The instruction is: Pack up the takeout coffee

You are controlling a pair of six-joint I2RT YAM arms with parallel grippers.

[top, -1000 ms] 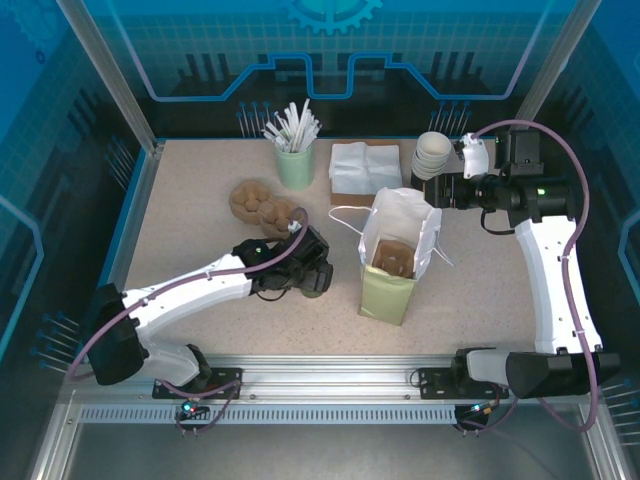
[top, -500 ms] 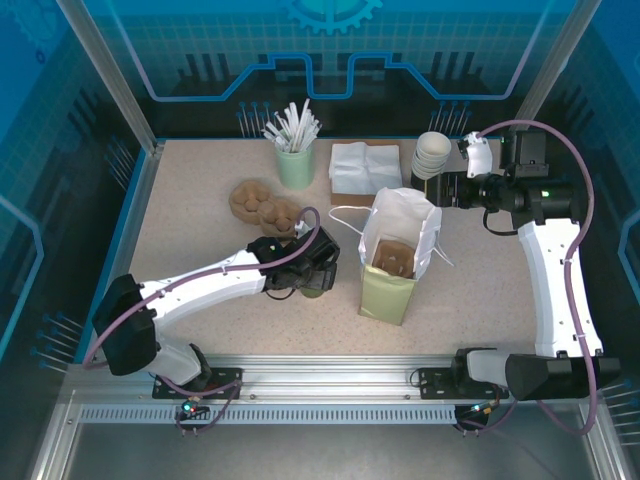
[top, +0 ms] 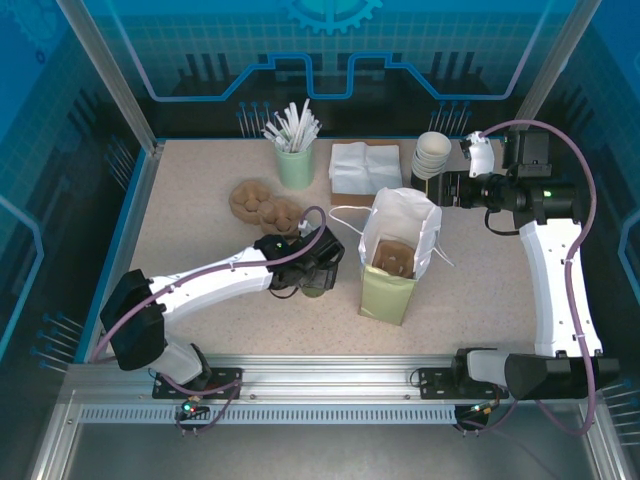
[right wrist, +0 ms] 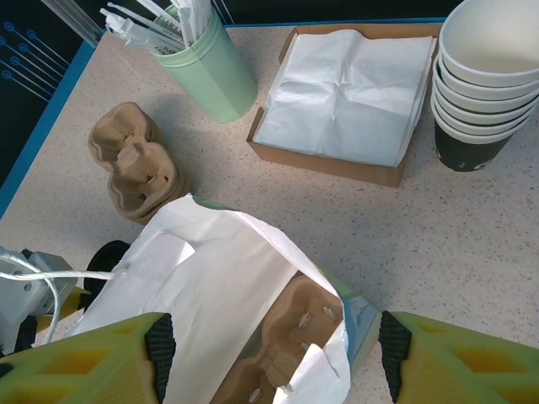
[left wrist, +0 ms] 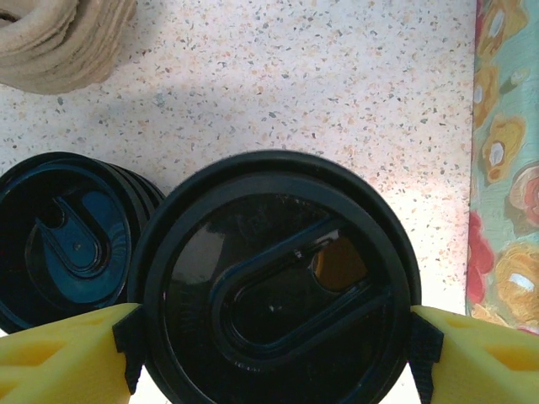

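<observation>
my left gripper [left wrist: 274, 358] has its black pads pressed against both sides of the takeout coffee [left wrist: 274, 286], pinching it. from above i see its round, glossy black lid with a raised u-shaped ridge and an amber sip hole. it's between a spare black lid [left wrist: 72, 240] and the bag [left wrist: 505, 168]. my right gripper [right wrist: 274, 358] hangs spread above the bag.

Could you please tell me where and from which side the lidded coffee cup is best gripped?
Probably from straight above, jaws on opposite sides of the coffee cup at the rim of its black lid: it stands upright and the rim is round and even. Keep one jaw clear of the spare lids close beside it.
</observation>
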